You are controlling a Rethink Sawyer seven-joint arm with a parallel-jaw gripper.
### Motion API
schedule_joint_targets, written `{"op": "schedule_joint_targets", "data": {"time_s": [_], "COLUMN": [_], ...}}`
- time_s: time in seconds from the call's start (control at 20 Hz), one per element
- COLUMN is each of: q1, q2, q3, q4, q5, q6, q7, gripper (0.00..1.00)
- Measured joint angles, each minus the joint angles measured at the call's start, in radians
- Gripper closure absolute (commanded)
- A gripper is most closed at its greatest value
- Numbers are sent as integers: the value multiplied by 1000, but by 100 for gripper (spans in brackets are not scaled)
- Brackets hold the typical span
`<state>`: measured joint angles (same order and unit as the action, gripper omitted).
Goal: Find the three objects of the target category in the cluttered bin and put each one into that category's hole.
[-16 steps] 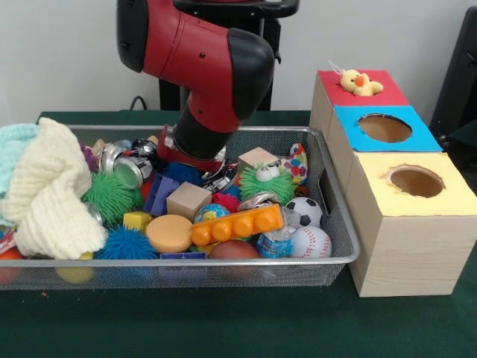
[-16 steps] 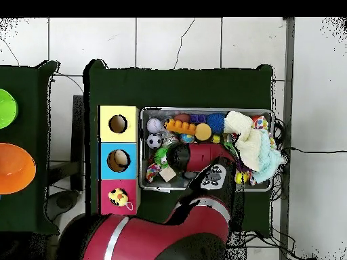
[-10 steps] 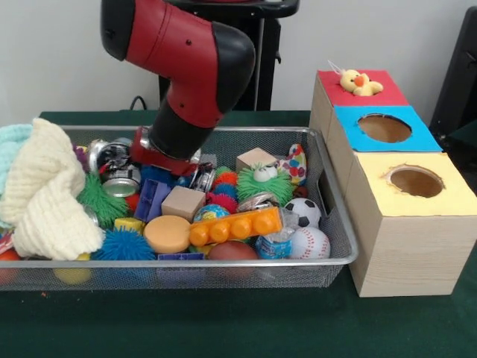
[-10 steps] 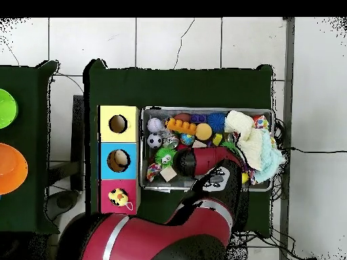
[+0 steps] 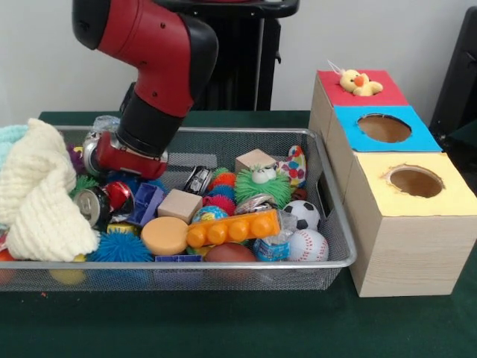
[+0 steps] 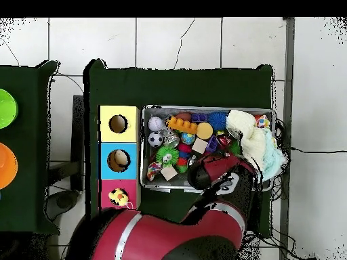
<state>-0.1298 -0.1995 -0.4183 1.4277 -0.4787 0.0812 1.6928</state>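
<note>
Inside bin (image 5: pixel 339 224), mixed toys, duckling (image 5: pixel 359 82) on red box (image 5: pixel 387 95), hand state unclear.

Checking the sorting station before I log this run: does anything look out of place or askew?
Yes. The yellow duckling sits on the red box top at its hole rather than dropped out of sight. In the bin, a cream knitted cloth is heaped at one end, covering whatever lies beneath it.

The wide shallow silver wire-mesh bin (image 5: pixel 339 262) (image 6: pixel 146 184) sits on the green table, heaped with toys. A fluffy yellow duckling (image 5: pixel 358 82) (image 6: pixel 119 197) – orange beak – lies on the red box top, at its hole.
</note>
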Motion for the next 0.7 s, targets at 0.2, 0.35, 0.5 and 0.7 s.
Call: {"op": "schedule_joint_targets", "data": {"time_s": [0.2, 0.35, 0.5, 0.7], "q1": [-89, -185, -238, -283], "q2": [-59, -120, -164, -239], "q3": [96, 207, 274, 339], "q4": [32, 64, 90, 134], "q5": [-13, 3, 23, 68], "q6": [31, 114, 207, 375], "q7": [0, 0, 0, 0], "gripper": [0, 0, 0, 0]}}
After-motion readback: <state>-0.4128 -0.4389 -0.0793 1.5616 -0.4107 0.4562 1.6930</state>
